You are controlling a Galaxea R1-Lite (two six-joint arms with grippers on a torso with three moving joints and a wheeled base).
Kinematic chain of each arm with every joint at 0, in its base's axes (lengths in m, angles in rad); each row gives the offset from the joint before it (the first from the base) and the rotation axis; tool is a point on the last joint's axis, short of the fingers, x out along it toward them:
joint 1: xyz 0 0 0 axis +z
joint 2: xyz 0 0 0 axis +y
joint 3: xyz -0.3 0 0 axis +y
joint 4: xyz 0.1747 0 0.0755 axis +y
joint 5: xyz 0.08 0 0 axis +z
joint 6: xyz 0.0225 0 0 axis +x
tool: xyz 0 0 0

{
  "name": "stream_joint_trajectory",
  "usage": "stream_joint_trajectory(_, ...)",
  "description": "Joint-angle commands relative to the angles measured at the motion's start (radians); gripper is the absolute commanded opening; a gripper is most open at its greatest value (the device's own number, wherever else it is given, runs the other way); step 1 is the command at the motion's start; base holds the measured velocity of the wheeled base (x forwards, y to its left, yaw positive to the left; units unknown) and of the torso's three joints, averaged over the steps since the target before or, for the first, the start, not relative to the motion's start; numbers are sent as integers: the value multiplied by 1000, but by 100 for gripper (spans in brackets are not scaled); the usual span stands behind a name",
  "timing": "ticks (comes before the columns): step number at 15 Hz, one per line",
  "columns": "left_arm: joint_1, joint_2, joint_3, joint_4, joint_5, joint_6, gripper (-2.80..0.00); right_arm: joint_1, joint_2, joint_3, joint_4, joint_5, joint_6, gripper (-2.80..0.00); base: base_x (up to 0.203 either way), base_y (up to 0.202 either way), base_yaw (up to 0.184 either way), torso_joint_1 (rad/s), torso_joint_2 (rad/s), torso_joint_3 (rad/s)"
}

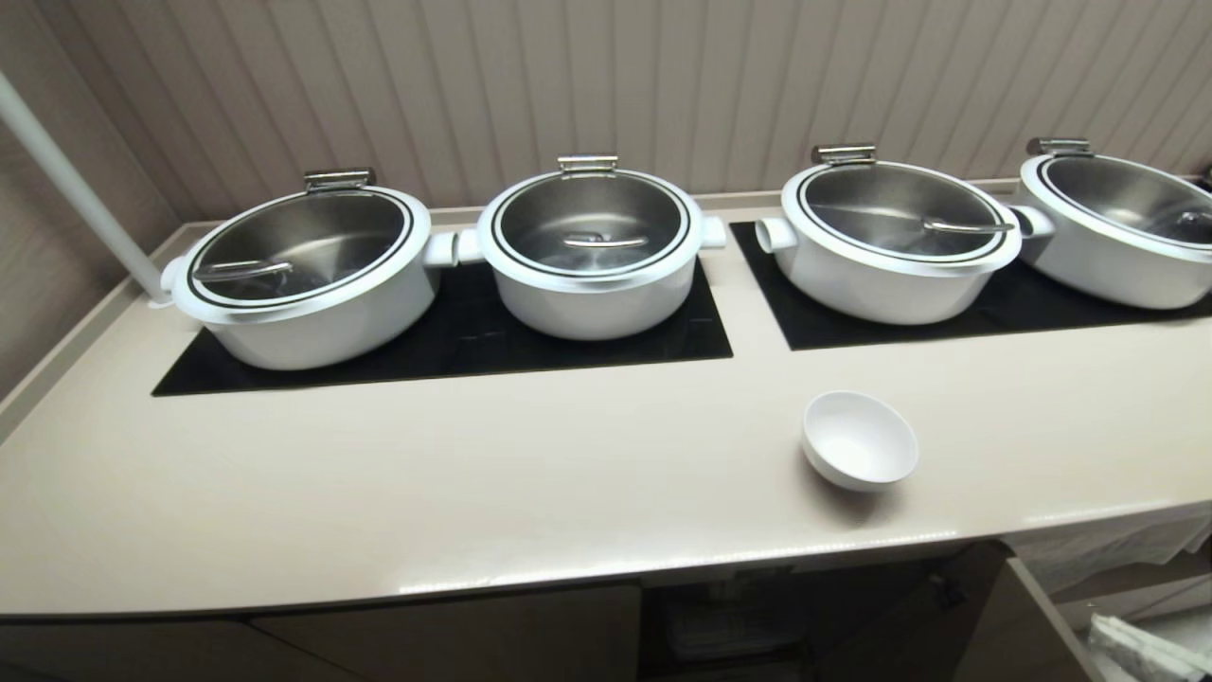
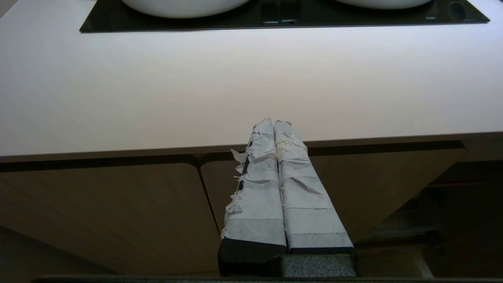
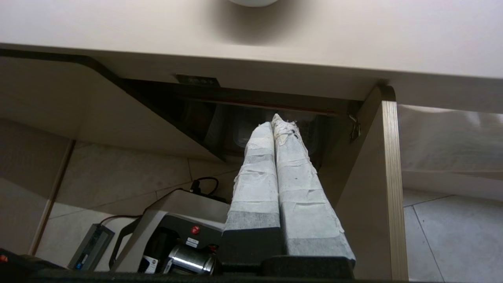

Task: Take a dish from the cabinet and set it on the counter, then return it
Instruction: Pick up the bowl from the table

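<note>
The dish [image 1: 860, 440], a small white round bowl, stands upright on the cream counter [image 1: 473, 474] near its front edge, right of centre. Only its underside rim [image 3: 253, 2] shows in the right wrist view. The cabinet [image 3: 275, 118] below it is open, its interior dark, its door [image 3: 377, 188] swung out. My right gripper [image 3: 275, 120] is shut and empty, below the counter edge, in front of the cabinet opening. My left gripper [image 2: 274, 122] is shut and empty, in front of the closed cabinet doors [image 2: 106, 212] further left. Only the tip of my right gripper shows in the head view.
Several large white lidded pots [image 1: 587, 251] sit on black glass panels [image 1: 454, 350] at the back of the counter. A white pole [image 1: 76, 189] rises at the left. My own base with cables [image 3: 177, 232] is on the tiled floor below.
</note>
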Motion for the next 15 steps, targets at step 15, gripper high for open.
stream_joint_trajectory(15,0,0,0,0,0,-1,-280,141,-831,-53,505,-302,57,-280,0,0,0,0,0,0)
